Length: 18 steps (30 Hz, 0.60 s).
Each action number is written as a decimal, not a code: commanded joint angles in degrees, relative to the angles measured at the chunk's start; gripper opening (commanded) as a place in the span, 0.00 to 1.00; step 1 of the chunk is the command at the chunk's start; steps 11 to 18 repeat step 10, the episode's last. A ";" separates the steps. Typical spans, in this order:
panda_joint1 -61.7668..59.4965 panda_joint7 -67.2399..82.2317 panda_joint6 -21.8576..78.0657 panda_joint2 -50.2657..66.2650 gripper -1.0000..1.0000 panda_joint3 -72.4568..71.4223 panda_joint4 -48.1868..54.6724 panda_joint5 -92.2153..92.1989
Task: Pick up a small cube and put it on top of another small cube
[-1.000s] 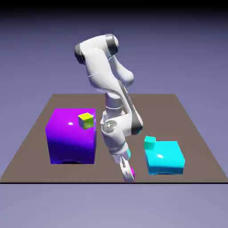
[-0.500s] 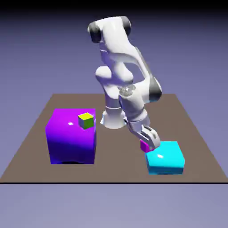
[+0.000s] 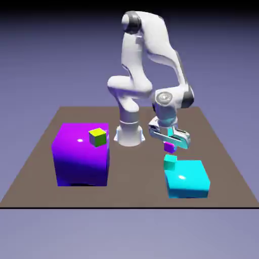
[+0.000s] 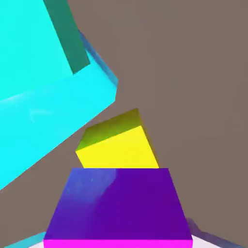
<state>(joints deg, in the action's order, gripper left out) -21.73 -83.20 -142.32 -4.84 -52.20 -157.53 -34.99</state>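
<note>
My gripper (image 3: 169, 144) is shut on the small magenta cube (image 3: 169, 147) and holds it in the air. The cube hangs behind the small teal cube (image 3: 170, 161) in the exterior view, not above it. The teal cube sits at the far left corner of the large cyan block (image 3: 187, 178). In the hand view the held cube (image 4: 116, 208) fills the bottom and hides my fingertips. The cyan block (image 4: 34, 111) and the teal cube (image 4: 68, 34) lie at the upper left. A yellow face (image 4: 118, 147) shows just beyond the held cube.
A large purple block (image 3: 81, 154) stands on the brown table (image 3: 222, 167) at the exterior view's left. A tiny yellow-green cube (image 3: 98, 137) sits on its top right corner. The robot's base (image 3: 129, 134) stands behind the middle.
The gripper closed on the magenta cube at the table's front edge. The arm then lifted it and carried it to the exterior view's right, to a spot behind the teal cube.
</note>
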 commanded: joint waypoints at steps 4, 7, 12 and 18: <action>3.50 -3.47 -8.30 8.30 0.00 3.21 -0.80 5.09; 5.45 -5.36 -12.94 12.92 0.00 5.00 -1.25 7.87; 4.57 -4.51 -10.86 10.84 1.00 4.20 -1.05 6.62; 4.57 -4.51 -10.86 10.84 1.00 4.20 -1.05 6.62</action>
